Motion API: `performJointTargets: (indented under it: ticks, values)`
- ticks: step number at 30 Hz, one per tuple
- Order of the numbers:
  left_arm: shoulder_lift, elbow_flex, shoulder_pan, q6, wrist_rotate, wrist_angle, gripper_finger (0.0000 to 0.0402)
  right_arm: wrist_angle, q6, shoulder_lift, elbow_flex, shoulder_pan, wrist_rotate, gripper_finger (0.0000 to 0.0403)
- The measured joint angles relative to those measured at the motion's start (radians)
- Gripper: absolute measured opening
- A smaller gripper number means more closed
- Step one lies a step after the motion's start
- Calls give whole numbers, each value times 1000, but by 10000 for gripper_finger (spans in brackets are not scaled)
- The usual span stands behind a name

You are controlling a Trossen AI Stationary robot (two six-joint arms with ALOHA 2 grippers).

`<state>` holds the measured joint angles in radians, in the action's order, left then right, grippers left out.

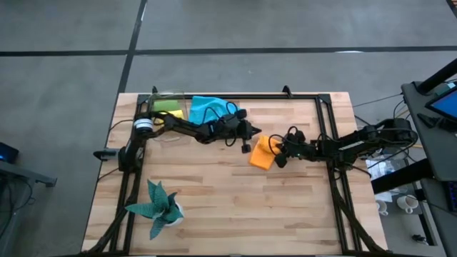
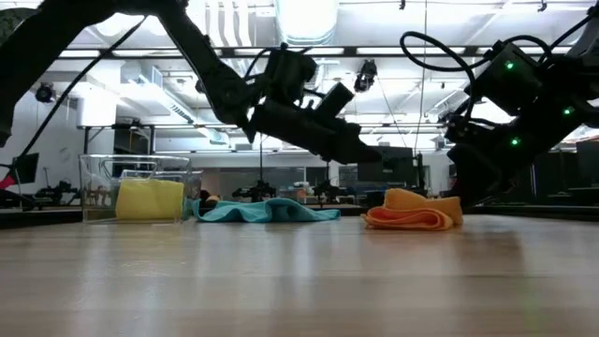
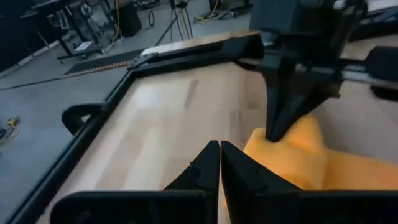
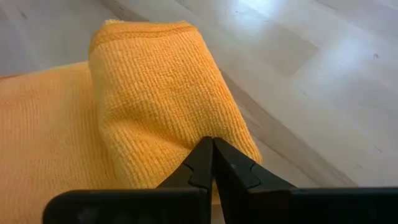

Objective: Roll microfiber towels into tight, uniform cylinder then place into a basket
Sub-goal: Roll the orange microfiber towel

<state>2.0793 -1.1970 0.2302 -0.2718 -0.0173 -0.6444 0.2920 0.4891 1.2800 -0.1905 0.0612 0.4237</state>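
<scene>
Right pincer (image 4: 212,149) pinches orange towel (image 4: 149,93) — left pincer (image 3: 220,155) closed, empty.

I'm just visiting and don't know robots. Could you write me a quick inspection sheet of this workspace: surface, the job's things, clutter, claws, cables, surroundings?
Surface: wooden table inside a black metal frame.
Job's things: orange towel partly folded mid-table; blue towel loose at the far edge; yellow towel and green towel in the clear basket.
Clutter: teal plant in a white pot at the near left corner.
Claws: left claw shut, empty, beside the orange towel; right claw shut on the orange towel's edge.
Cables: black cables loop over both arms; more lie off the table's right side.
Surroundings: grey floor; an equipment stand on the right.
</scene>
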Motion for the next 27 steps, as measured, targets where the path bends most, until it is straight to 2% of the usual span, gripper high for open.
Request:
performJointTargets:
  ticks: [5, 10, 17, 23, 27]
  values:
    - [-17, 17, -32, 14, -55, -2, 0, 2, -3, 0, -2, 0, -4, 9]
    - [69, -18, -53, 30, -55, -2, 0, 5, -3, 1, -3, 0, -18, 9]
    - [145, -64, -39, 31, 75, 7, 0, 13, -28, 1, -8, -4, -88, 9]
    - [157, -40, -19, 32, 87, 19, 0, 8, -95, 1, -26, -5, -190, 9]
    - [157, -37, -20, 32, 86, 63, 0, -6, -139, -3, -52, -23, -203, 9]
